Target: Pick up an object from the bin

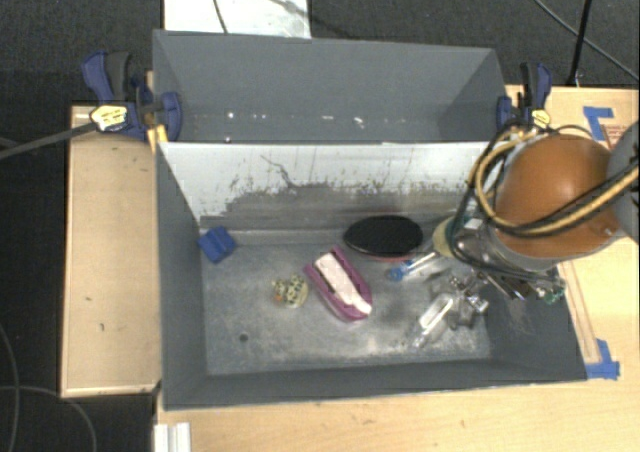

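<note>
My gripper (448,318) hangs low over the right part of the bin floor, under the orange dome of the wrist. Its two metal fingers stand apart, open, with nothing between them. Just to its upper left lies a small blue and white thing (405,268), close to the fingers but apart from them. A black oval disc (383,236) rests against the back wall, left of the wrist. A purple block with a white top (342,286) lies slanted in the middle of the floor, a hand's width left of the gripper.
A small yellowish knobbly thing (291,290) lies left of the purple block. A blue block (216,244) sits in the far left corner by the back wall. The arm and its cables cover the bin's right side.
</note>
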Controlling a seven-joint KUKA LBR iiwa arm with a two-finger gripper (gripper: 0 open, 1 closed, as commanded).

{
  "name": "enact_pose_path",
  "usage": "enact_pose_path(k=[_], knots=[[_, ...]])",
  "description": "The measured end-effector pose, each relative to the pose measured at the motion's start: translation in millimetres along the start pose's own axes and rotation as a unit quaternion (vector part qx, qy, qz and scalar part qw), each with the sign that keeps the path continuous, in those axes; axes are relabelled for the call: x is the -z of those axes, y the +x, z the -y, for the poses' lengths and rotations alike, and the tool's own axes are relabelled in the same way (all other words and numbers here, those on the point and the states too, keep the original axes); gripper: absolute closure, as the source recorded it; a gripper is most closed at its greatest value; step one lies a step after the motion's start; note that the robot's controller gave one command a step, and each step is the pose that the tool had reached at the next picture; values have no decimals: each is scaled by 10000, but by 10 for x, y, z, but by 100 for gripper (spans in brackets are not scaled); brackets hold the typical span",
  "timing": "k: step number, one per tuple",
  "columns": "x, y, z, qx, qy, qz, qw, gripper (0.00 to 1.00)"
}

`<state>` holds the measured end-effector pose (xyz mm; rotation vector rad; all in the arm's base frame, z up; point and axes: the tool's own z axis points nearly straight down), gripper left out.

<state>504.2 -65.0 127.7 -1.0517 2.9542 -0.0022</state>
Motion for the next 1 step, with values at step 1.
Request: enact_pose_path(k=[1], knots=[[185, -14, 4, -36, -1, -1, 10000, 100]])
